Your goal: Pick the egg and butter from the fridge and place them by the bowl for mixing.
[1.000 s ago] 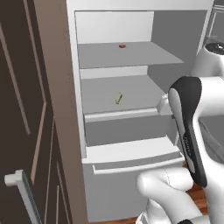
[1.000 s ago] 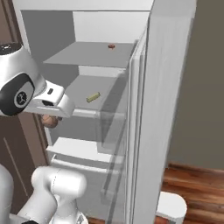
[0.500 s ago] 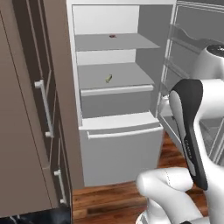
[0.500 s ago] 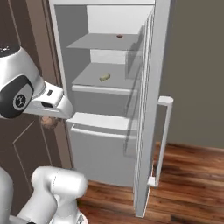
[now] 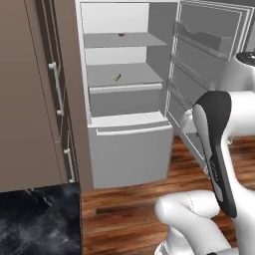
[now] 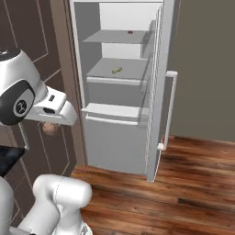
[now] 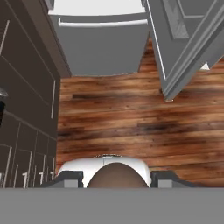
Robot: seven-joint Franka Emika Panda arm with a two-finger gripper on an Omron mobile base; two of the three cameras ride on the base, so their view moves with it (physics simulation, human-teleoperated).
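The fridge (image 5: pixel 124 94) stands open, with its door (image 5: pixel 209 60) swung to the right. The butter (image 5: pixel 117 77), a small pale-yellow stick, lies on the middle shelf (image 6: pixel 120 69), near its centre and well apart from the walls. On the top shelf sits a small flat red thing (image 5: pixel 121 35), which is not part of the task.

In the hand view, a rounded tan-brown lump, which I judge to be the egg (image 7: pixel 114 176), sits between the two finger tips of the hand (image 7: pixel 114 180). The fingers stand narrow on both sides of it, so the hand appears to hold the egg. In the right base view the same lump (image 6: pixel 49 128) hangs under the hand, beside the dark cabinet (image 6: pixel 27 55) and well away from the fridge.

The step in hand, as I judge it, is to carry the egg to the bowl, which I cannot locate here. To do it well, the grip should remain firm but gentle, because the egg is round and can slip. The arm should move smoothly, keep away from the cabinet front, and lower the egg into the bowl before the fingers open. The butter comes after that.
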